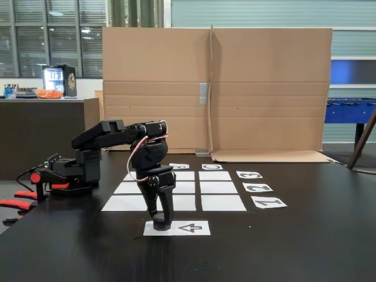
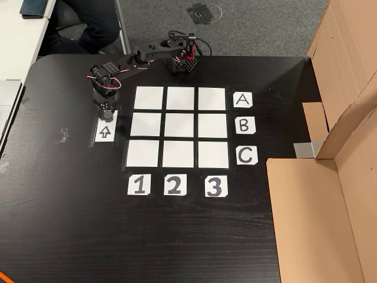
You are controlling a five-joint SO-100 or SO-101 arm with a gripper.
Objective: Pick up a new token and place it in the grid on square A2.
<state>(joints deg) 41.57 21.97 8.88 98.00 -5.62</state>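
The token (image 1: 162,225) is a small black puck resting on the left end of the white arrow sheet (image 1: 191,228), in front of the grid. My gripper (image 1: 161,220) points straight down over it, and its fingers converge onto the puck's two sides. From above, the token shows at the gripper's tip, at the top of the arrow sheet (image 2: 105,132). The grid (image 2: 182,125) of nine white squares lies to the right of the gripper in the other view. Square A2 (image 2: 182,98) is bare; in the fixed view it (image 1: 124,188) shows just left of the arm.
The arm's base (image 2: 181,62) stands at the table's far edge, with red clamps (image 1: 23,200) at the left. A cardboard wall (image 1: 235,88) closes off the side past the letter labels (image 2: 244,125). Number labels (image 2: 173,186) lie below the grid. A seated person's legs (image 2: 88,23) are beyond the table.
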